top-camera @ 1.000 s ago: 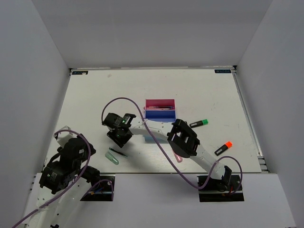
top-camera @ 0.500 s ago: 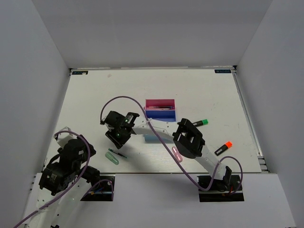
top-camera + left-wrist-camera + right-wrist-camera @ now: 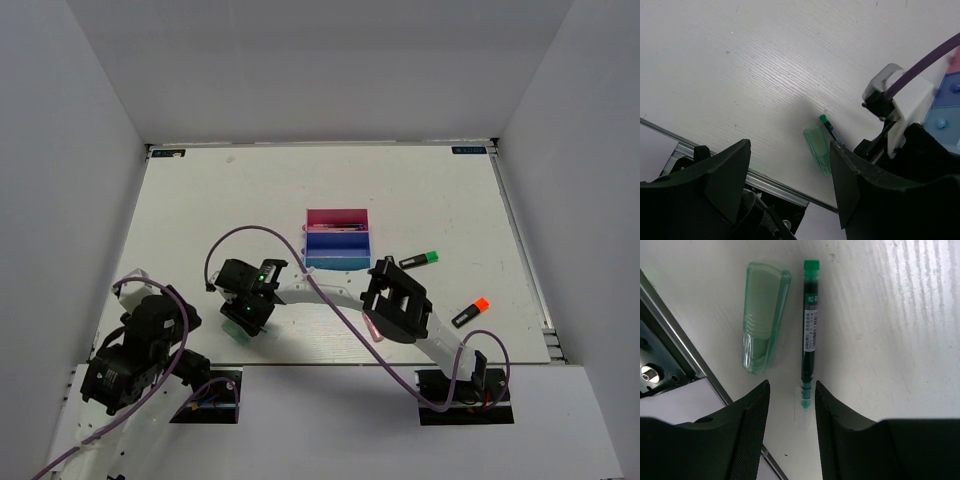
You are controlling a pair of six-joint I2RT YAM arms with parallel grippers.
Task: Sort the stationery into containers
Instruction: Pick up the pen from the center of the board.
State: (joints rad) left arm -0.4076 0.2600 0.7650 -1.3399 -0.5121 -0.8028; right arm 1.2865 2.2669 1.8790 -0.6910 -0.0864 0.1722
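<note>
Because the thin dark pen point(image 3: 809, 330) lies just beside the mint-green stick point(image 3: 761, 315) by the desk's near-left corner, the right gripper point(image 3: 791, 395) hovers with fingers apart, straddling the pen's end, seemingly to take it alone. The left gripper point(image 3: 788, 155), likewise spread, waits nearby. The joined trays point(image 3: 336, 215) sit mid-desk.
</note>
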